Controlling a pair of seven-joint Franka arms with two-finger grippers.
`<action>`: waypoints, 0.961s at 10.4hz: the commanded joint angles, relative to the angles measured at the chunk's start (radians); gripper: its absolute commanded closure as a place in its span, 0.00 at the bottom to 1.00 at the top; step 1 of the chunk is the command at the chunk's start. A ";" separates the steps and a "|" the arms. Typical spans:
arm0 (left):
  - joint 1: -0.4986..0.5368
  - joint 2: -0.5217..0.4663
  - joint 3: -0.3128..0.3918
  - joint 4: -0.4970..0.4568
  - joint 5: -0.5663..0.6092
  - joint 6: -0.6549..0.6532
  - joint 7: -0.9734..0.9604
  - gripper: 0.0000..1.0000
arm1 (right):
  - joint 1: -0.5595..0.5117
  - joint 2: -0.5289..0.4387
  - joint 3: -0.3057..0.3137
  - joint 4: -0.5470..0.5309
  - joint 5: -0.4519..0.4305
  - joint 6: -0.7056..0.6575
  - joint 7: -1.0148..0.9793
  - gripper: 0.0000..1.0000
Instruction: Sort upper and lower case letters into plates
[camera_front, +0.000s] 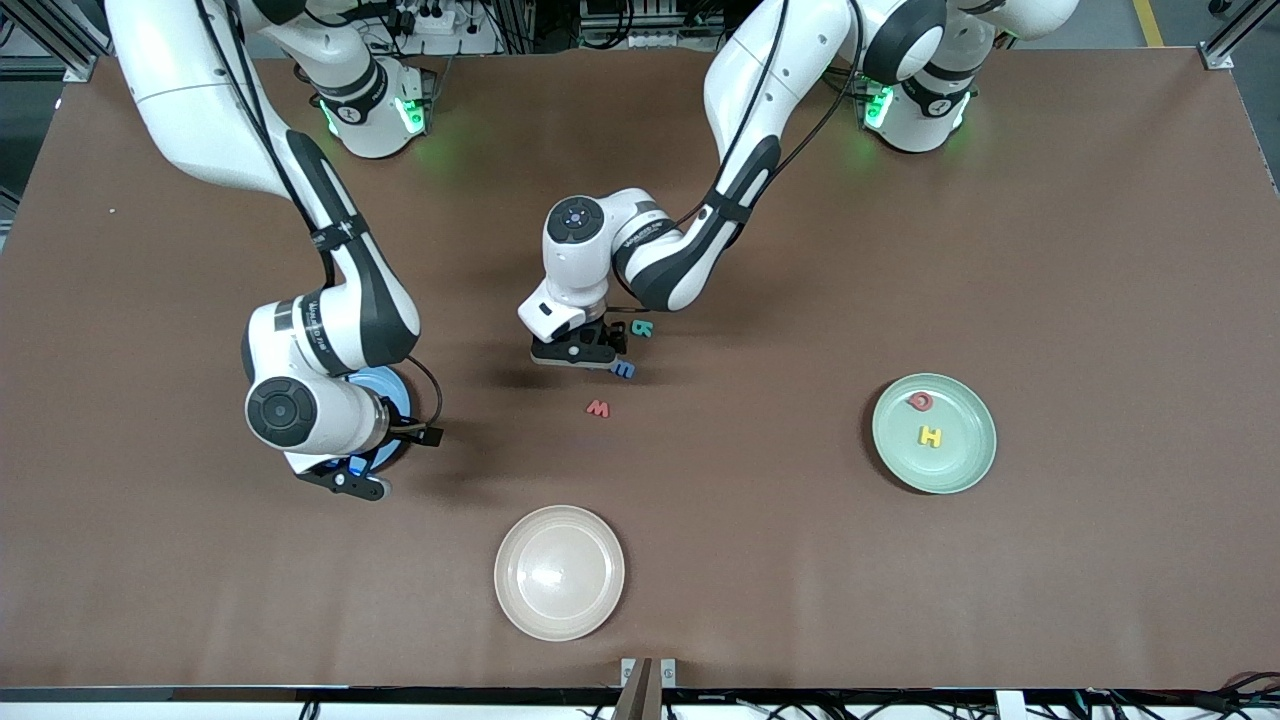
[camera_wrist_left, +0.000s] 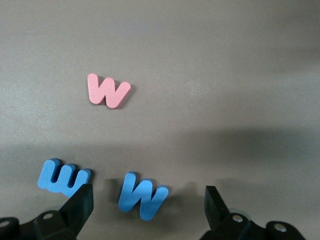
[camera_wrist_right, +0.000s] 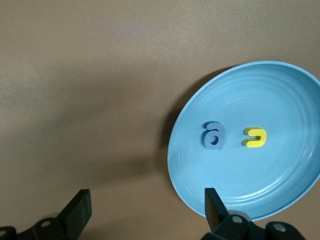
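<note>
Grasp setup on the blue w (camera_wrist_left: 141, 196), left gripper (camera_wrist_left: 150, 197) spread wide and holding nothing.

Right gripper (camera_wrist_right: 145, 200) waits, fingers spread and empty, over the rim of the sky blue plate (camera_wrist_right: 175, 160). That plate carries a blue a (camera_wrist_right: 214, 135) and a yellow letter (camera_wrist_right: 255, 137). Left gripper hangs low over the loose letters with the blue w between its open fingers, no contact visible. A second blue letter (camera_wrist_left: 62, 177) sits just beside one fingertip and the red w (camera_wrist_left: 107, 91) lies clear of the jaws. My advice: centre on the w, drop straight down and keep that fingertip off the neighbour before closing. It looks lower case, so probably the blue plate. Well away toward the left arm's end, the mint plate (camera_front: 975, 460) holds a yellow H (camera_front: 931, 436) and a red letter (camera_front: 920, 402).
</note>
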 joint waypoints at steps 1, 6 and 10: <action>-0.013 0.024 0.014 0.032 0.022 0.004 -0.031 0.02 | -0.005 -0.004 0.005 0.004 0.015 -0.004 0.008 0.00; -0.021 0.035 0.017 0.040 0.022 0.004 -0.033 0.02 | -0.008 -0.004 0.005 0.004 0.015 -0.004 0.009 0.00; -0.023 0.041 0.017 0.038 0.022 0.004 -0.031 0.05 | -0.006 -0.004 0.005 0.005 0.015 -0.004 0.009 0.00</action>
